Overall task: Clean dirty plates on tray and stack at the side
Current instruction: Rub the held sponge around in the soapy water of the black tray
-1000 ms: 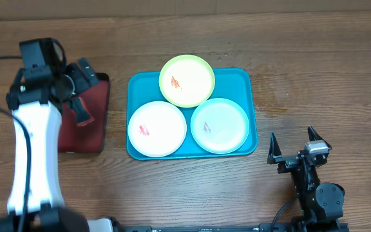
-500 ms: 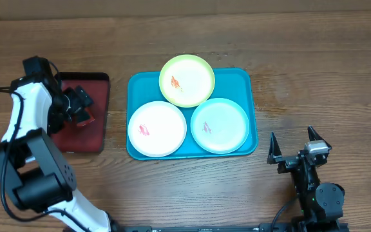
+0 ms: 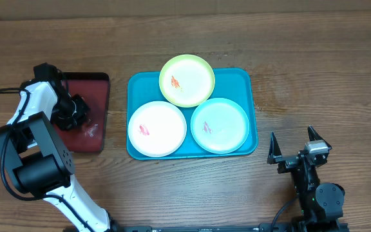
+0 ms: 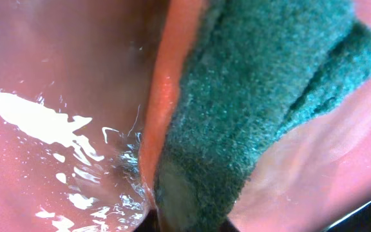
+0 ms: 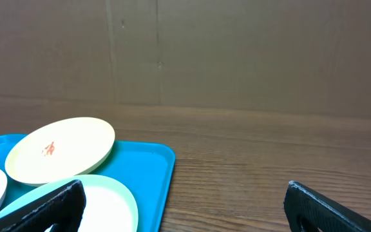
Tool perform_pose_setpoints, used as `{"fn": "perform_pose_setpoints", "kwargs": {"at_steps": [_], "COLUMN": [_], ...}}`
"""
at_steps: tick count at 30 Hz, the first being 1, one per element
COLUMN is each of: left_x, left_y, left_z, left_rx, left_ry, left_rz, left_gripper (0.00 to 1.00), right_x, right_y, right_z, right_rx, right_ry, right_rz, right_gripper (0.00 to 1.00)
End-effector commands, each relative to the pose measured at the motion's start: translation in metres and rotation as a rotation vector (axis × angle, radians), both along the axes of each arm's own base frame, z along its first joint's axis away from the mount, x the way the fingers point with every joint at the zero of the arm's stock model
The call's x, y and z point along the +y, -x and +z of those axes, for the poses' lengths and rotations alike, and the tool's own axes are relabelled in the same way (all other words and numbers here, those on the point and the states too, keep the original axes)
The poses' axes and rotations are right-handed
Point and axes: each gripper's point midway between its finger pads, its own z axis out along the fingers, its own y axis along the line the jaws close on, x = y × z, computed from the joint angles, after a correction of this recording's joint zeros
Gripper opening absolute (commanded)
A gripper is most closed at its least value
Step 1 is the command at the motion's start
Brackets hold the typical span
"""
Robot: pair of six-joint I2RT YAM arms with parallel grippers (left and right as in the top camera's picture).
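A big blue tray sits in the middle of the wooden table. Three round plates are on it. The yellow-green plate is at the back and sticks out a bit over the tray's far edge. It has an orange smear on it. The white plate is at the front left and has a small red smear. The pale mint plate is at the front right, just beside the white one, with a tiny pink mark. The yellow-green plate lies a little over the other two.

To the left of the blue tray is a smaller dark red tray. The left gripper points down into it. The left wrist view is very close up. It shows a sponge, green and rough on one side and orange on the other, lying on the wet red tray. Shiny water spreads beside it. The left fingers are nearly shut, squeezing the sponge.

The right gripper is near the front right of the table, away from the blue tray. Its two black fingers are wide apart and hold nothing.
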Motion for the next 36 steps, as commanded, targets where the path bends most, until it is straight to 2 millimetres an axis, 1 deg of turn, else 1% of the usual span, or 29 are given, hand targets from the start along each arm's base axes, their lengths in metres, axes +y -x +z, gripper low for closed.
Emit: {"fn": "perform_pose_setpoints", "kwargs": {"at_steps": [1, 2, 4, 5, 8, 9, 11, 13, 16, 19, 21, 22, 26, 28, 29, 30, 32, 33, 34, 35, 36], "left_x": [0.003, 0.004, 0.011, 0.016, 0.034, 0.046, 0.054, 0.057, 0.056, 0.046, 0.035, 0.029, 0.029, 0.029, 0.03, 0.03, 0.03, 0.029, 0.028, 0.026, 0.025], "left_y": [-0.007, -0.01, -0.017, -0.019, -0.024, -0.026, -0.029, -0.036, -0.047, -0.061, -0.07, -0.074, -0.073, -0.073, -0.072, -0.071, -0.069, -0.067, -0.064, -0.061, -0.057], "left_z": [-0.003, -0.003, -0.003, -0.002, -0.001, 0.002, 0.004, 0.005, 0.007, 0.009, 0.01, 0.011, 0.011, 0.011, 0.01, 0.01, 0.009, 0.009, 0.008, 0.006, 0.005], "left_rx": [-0.016, -0.03, -0.053, -0.062, -0.074, -0.076, -0.082, -0.106, -0.15, -0.216, -0.266, -0.29, -0.29, -0.287, -0.282, -0.279, -0.271, -0.263, -0.252, -0.237, -0.221], "left_ry": [0.001, -0.005, -0.041, -0.067, -0.16, -0.226, -0.272, -0.289, -0.289, -0.244, -0.194, -0.162, -0.161, -0.163, -0.166, -0.167, -0.162, -0.158, -0.151, -0.143, -0.133], "left_rz": [-0.004, -0.004, -0.003, -0.001, 0.008, 0.017, 0.015, -0.031, -0.097, -0.2, -0.26, -0.278, -0.278, -0.277, -0.274, -0.27, -0.266, -0.266, -0.266, -0.267, -0.267], "left_gripper": [0.04, 0.15, 0.86, 1.0, 1.0, 1.0, 1.0, 1.0, 1.0, 1.0, 0.94, 0.86, 0.46, 0.13, 0.04, 0.04, 0.04, 0.24, 0.67, 1.0, 1.0], "right_x": [0.0, 0.0, 0.0, 0.0, 0.0, 0.0, 0.0, 0.0, 0.0, 0.0, 0.0, 0.0, 0.0, 0.0, 0.0, 0.0, 0.0, 0.0, 0.0, 0.0, 0.0], "right_y": [0.0, 0.0, 0.0, 0.0, 0.0, 0.0, 0.0, 0.0, 0.0, 0.0, 0.0, 0.0, 0.0, 0.0, 0.0, 0.0, 0.0, 0.0, 0.0, 0.0, 0.0], "right_z": [-0.002, -0.002, -0.002, -0.002, -0.002, -0.002, -0.002, -0.002, -0.002, -0.002, -0.002, -0.002, -0.002, -0.002, -0.002, -0.002, -0.002, -0.002, -0.002, -0.002, -0.002], "right_rx": [-0.005, -0.005, -0.005, -0.005, -0.005, -0.005, -0.005, -0.005, -0.005, -0.005, -0.005, -0.005, -0.005, -0.005, -0.005, -0.005, -0.005, -0.005, -0.005, -0.005, -0.005], "right_ry": [0.004, 0.004, 0.004, 0.004, 0.004, 0.004, 0.004, 0.004, 0.004, 0.004, 0.004, 0.004, 0.004, 0.004, 0.004, 0.004, 0.004, 0.004, 0.004, 0.004, 0.004], "right_rz": [0.002, 0.003, 0.002, 0.002, 0.002, 0.002, 0.002, 0.002, 0.002, 0.003, 0.002, 0.003, 0.002, 0.003, 0.003, 0.003, 0.002, 0.003, 0.002, 0.002, 0.002], "right_gripper": [1.0, 1.0, 1.0, 1.0, 1.0, 1.0, 1.0, 1.0, 1.0, 1.0, 1.0, 1.0, 1.0, 1.0, 1.0, 1.0, 1.0, 1.0, 1.0, 1.0, 1.0]}}
